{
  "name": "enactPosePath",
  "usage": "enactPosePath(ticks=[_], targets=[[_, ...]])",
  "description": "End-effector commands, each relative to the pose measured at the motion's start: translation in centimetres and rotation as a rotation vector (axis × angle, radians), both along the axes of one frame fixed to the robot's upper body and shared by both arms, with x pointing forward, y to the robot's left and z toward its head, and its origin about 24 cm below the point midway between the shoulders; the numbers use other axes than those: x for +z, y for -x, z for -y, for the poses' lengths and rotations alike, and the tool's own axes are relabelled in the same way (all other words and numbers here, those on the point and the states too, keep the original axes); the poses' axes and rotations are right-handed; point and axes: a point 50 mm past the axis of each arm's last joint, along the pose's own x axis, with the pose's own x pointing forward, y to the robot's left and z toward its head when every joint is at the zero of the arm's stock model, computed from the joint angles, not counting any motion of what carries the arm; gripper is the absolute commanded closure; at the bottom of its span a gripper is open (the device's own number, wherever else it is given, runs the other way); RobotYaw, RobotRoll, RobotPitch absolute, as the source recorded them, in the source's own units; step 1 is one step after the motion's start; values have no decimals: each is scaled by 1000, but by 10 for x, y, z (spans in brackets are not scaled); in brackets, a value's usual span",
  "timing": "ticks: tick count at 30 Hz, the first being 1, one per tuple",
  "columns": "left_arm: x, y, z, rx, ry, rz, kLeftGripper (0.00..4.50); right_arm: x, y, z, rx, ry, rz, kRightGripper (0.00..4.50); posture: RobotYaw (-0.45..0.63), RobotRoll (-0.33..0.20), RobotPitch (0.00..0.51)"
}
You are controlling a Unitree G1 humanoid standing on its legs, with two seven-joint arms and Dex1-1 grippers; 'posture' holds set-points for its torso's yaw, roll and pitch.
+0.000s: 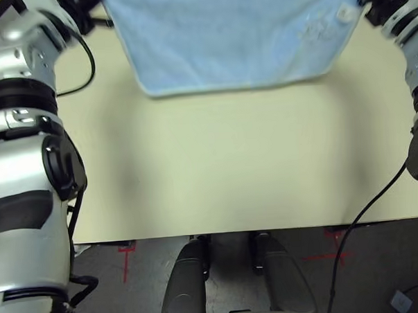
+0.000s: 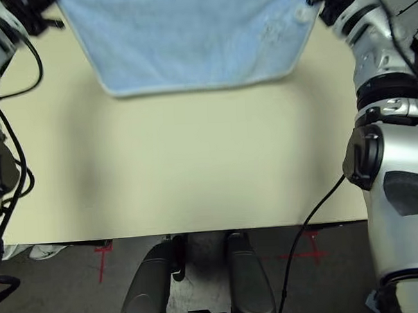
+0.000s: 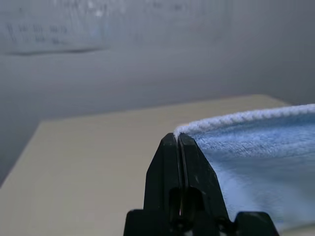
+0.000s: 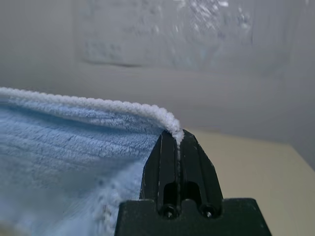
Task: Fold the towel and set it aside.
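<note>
Head views: the towel [image 1: 235, 37] is held spread in the air above the far part of the table [image 1: 230, 169], its near hem running between the two arms. Each far corner region is met by a gripper at the picture's upper edge, the left arm at one side and the right arm at the other. A small white tag [image 1: 343, 13] sits on the cloth just inboard of the right gripper. The near half of the table is bare.

Left wrist view: the left gripper [image 3: 178, 140] has its two black fingers pressed together, clamped on the whitish hem at a corner of the towel. The cloth spreads away to one side of the fingers; bare table lies beyond the tips.

Right wrist view: the right gripper [image 4: 177, 136] is likewise closed on the hem, the stitched edge running off from its tips. How deep the cloth sits between the fingers is hard to tell.

Handling: the terry cloth is judged light, soft and limp, not fragile. It will sag between the holds. The stitched corners are the firmest places to grip.
</note>
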Motion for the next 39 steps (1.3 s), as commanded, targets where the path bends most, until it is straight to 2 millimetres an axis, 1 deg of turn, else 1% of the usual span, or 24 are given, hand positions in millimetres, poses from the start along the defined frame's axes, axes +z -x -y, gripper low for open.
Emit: enactPosePath(ticks=[1, 2, 3, 5, 6, 7, 8, 9, 13, 15, 18, 22, 28, 31, 35, 39], targets=[[-43, 9, -22, -115, -142, -221, 4485, -36, 6, 16, 38, 125, -96, 4500, 89, 0, 249], [-55, 13, -27, -129, -178, -284, 4485, -46, 7, 17, 51, 175, -132, 4500, 90, 0, 249], [-62, 16, -29, -133, -196, -319, 4485, -51, 8, 17, 59, 206, -153, 4500, 93, 0, 250], [-106, 34, -45, -169, -334, -527, 4485, -87, 11, 20, 131, 321, -314, 4500, 92, 0, 251], [-129, 45, -53, -197, -372, -650, 4485, -107, 17, 21, 191, 411, -396, 4500, 91, 0, 253], [-147, 56, -59, -220, -427, -742, 4485, -124, 23, 22, 253, 489, -467, 4500, 91, 0, 253], [-155, 63, -62, -232, -440, -795, 4485, -134, 30, 23, 300, 553, -516, 4500, 87, 0, 255], [-159, 68, -62, -251, -454, -830, 4485, -138, 34, 25, 327, 580, -545, 4500, 84, 0, 256], [-154, 73, -55, -320, -480, -874, 4485, -135, 41, 30, 359, 638, -589, 4500, 79, 0, 255], [-150, 73, -53, -350, -496, -883, 4485, -134, 45, 32, 394, 698, -626, 4500, 79, 0, 255], [-144, 72, -52, -369, -533, -890, 4485, -135, 51, 34, 449, 785, -682, 4500, 74, 0, 253], [-142, 71, -55, -373, -565, -890, 4485, -134, 59, 37, 501, 857, -720, 4500, 74, 0, 254], [-144, 70, -59, -370, -568, -895, 4485, -135, 60, 37, 503, 861, -710, 4500, 73, 0, 248], [-146, 76, -60, -415, -571, -934, 4485, -138, 62, 38, 509, 892, -713, 4500, 75, 0, 248], [-150, 86, -63, -477, -583, -997, 4485, -140, 63, 39, 514, 879, -694, 4500, 76, 0, 250], [-151, 101, -60, -583, -591, -1056, 4485, -151, 71, 45, 515, 881, -692, 4500, 85, 0, 254]])
